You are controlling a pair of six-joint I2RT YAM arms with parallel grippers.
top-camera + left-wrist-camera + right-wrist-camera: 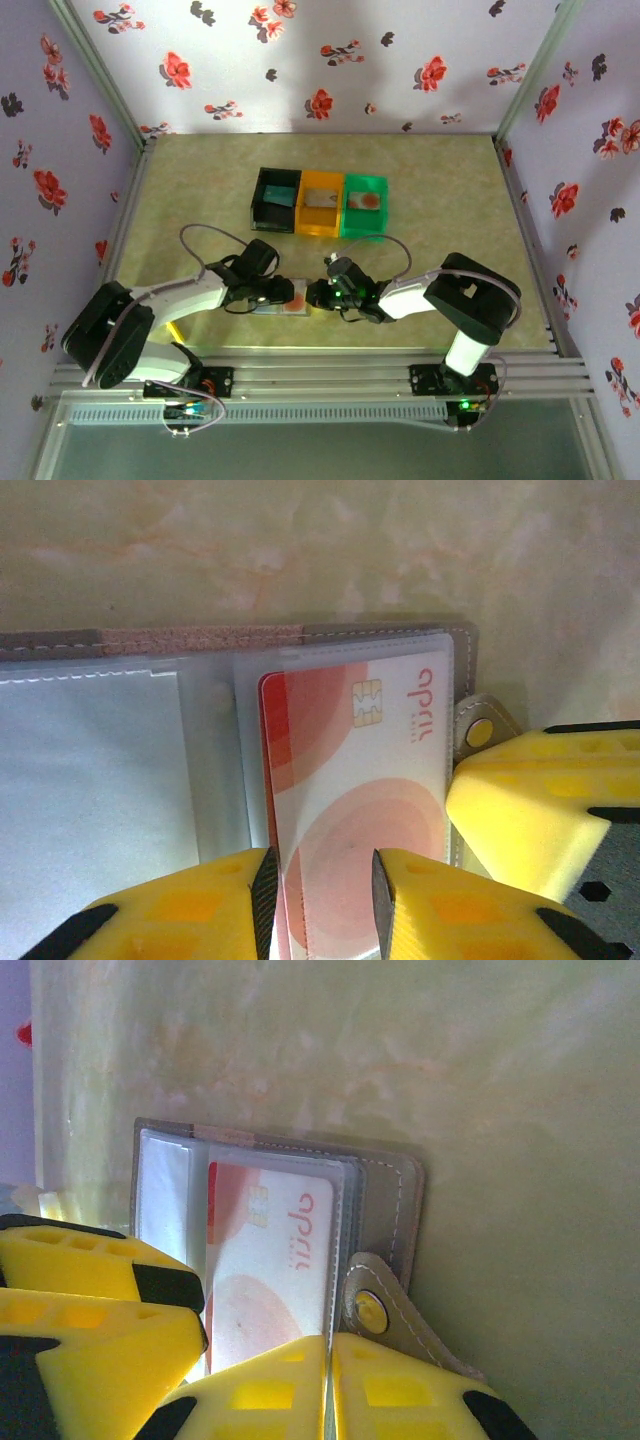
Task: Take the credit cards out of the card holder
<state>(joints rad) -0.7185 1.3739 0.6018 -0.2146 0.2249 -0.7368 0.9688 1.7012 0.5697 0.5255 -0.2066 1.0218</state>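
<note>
Credit card (350, 780), pale with an orange-red round mark, sits in a clear sleeve of the open card holder (385, 1195), flat on the table (300, 550). Its long axis runs straight away from the left end effector (320, 905). That one has its jaws narrowly apart over the card's near end; grip not confirmed. Right end effector (330, 1380) is nearly closed at the holder's edge beside the snap tab (370, 1310).
</note>
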